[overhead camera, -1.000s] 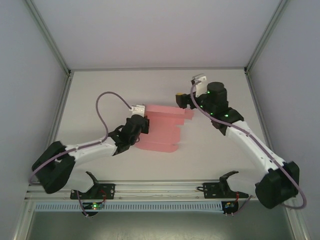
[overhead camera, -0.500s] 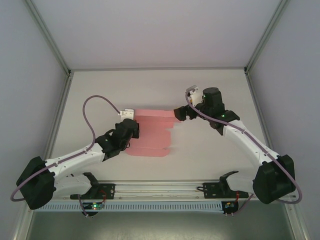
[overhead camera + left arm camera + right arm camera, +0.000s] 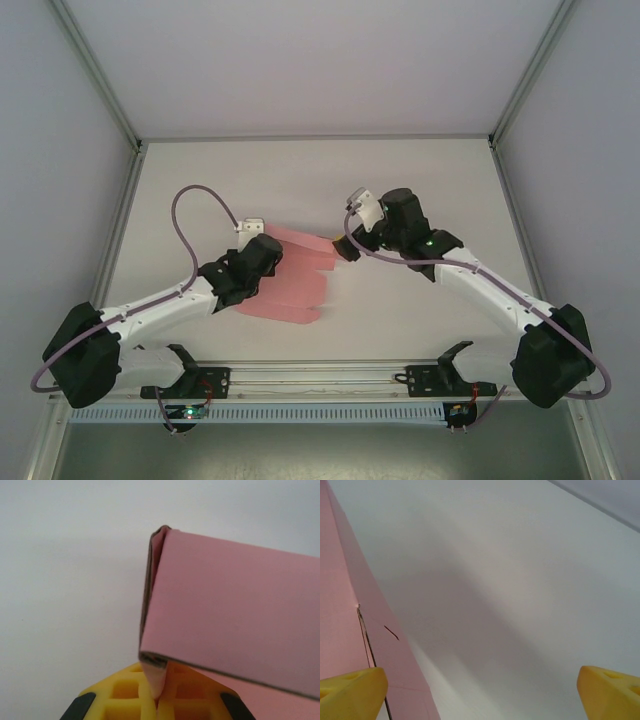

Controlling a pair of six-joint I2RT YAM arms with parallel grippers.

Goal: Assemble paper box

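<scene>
Top external: paper box (image 3: 292, 282) is held up off the table (image 3: 420, 180) left of centre, between the two arms. Left gripper (image 3: 266, 254) sits at its left end. Right gripper (image 3: 346, 246) is at its far right corner, possibly touching; blur hides contact.

Left wrist: left gripper (image 3: 156, 700) has yellow fingers (image 3: 131, 692) pinched tight on a thin box edge, with the box body just above.

Right wrist: right gripper (image 3: 480, 695) is spread wide, holding nothing; the box (image 3: 340, 605) is beside the left-hand fingertip.
</scene>
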